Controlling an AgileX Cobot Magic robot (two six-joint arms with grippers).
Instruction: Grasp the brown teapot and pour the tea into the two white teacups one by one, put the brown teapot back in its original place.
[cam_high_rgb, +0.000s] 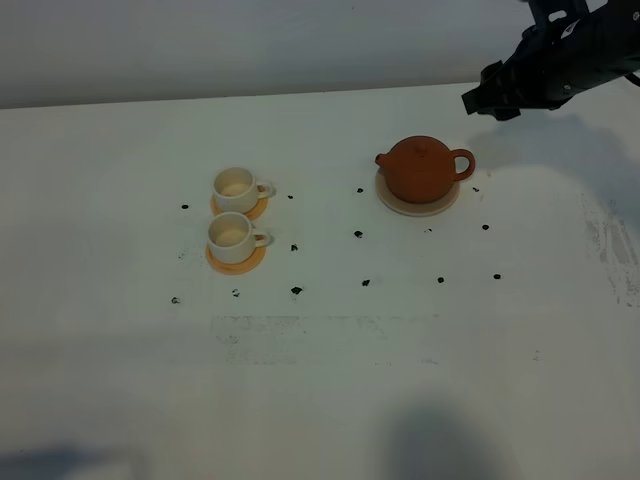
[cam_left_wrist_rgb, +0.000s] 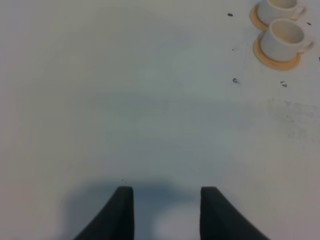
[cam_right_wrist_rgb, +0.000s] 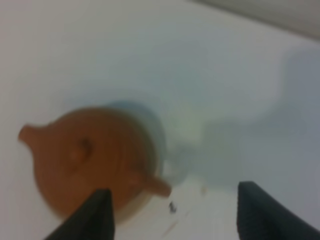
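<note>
Nothing here can be read: no lettering, brand or number shows on the brown teapot (cam_high_rgb: 418, 168), the two white teacups (cam_high_rgb: 235, 188) or the table (cam_high_rgb: 320, 390).

Two white teacups (cam_left_wrist_rgb: 284, 38) sit on orange coasters (cam_left_wrist_rgb: 276, 62), well beyond parted jaws.

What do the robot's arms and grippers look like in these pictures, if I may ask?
Only the right arm shows from outside: it is black and built of chunky, angular housings, and a small white marking can be made out on it. The right gripper and the left gripper each have two dark, flat fingers that taper to blunt tips. The left arm is out of view.
</note>
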